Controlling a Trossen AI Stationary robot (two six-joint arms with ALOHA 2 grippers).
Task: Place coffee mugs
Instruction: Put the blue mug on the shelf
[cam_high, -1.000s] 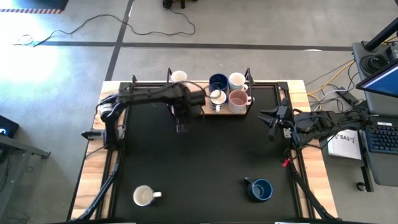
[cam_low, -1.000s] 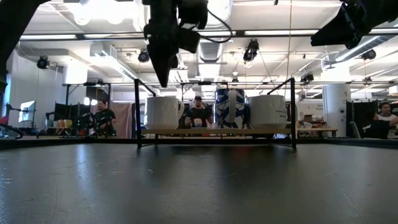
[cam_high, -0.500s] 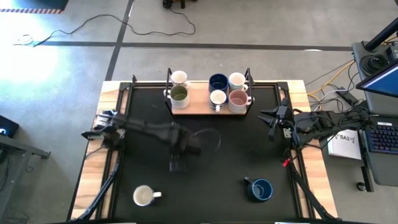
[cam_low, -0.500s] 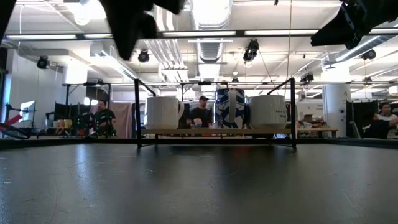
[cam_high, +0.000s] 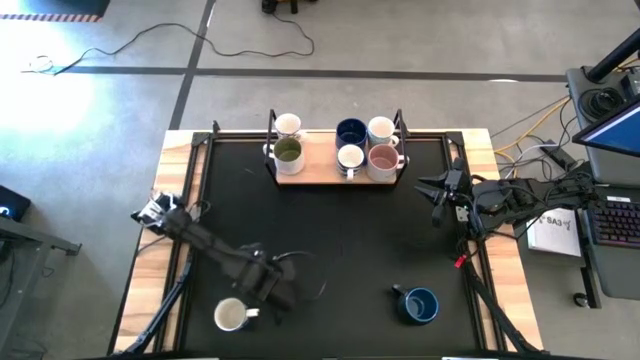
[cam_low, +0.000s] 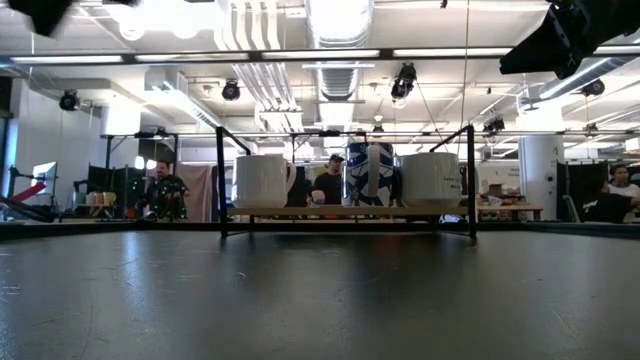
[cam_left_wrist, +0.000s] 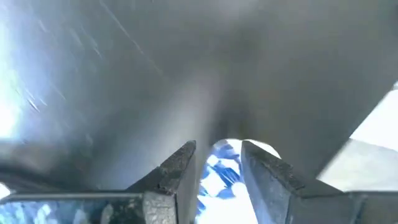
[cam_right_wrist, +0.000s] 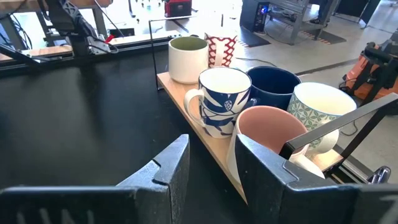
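Six coffee mugs stand on a wooden rack (cam_high: 322, 176) at the table's far edge: white with red print (cam_high: 288, 125), olive-green (cam_high: 288, 152), dark blue (cam_high: 350, 130), white (cam_high: 381, 130), white with blue print (cam_right_wrist: 221, 99) and pinkish (cam_high: 384, 160). A cream mug (cam_high: 232, 316) stands near the front left and a dark blue mug (cam_high: 420, 305) near the front right. My left gripper (cam_high: 272, 292) points down, open, above the table just right of the cream mug. A blurred white and blue shape (cam_left_wrist: 225, 167) shows past its fingers. My right gripper (cam_right_wrist: 211, 165) waits open at the right edge.
The rack has a thin black metal frame (cam_low: 222, 180) with upright posts at its corners. The black mat (cam_high: 340, 240) is bare between the rack and the two loose mugs. Cables and a laptop (cam_high: 610, 190) lie off the table's right side. People show in the room behind.
My left gripper has swung level from the left end of the rack toward the table's near left, rolling about its own axis, and now hangs beside the cream mug. With the arm gone, the olive-green mug shows standing on the rack. The right arm has kept still.
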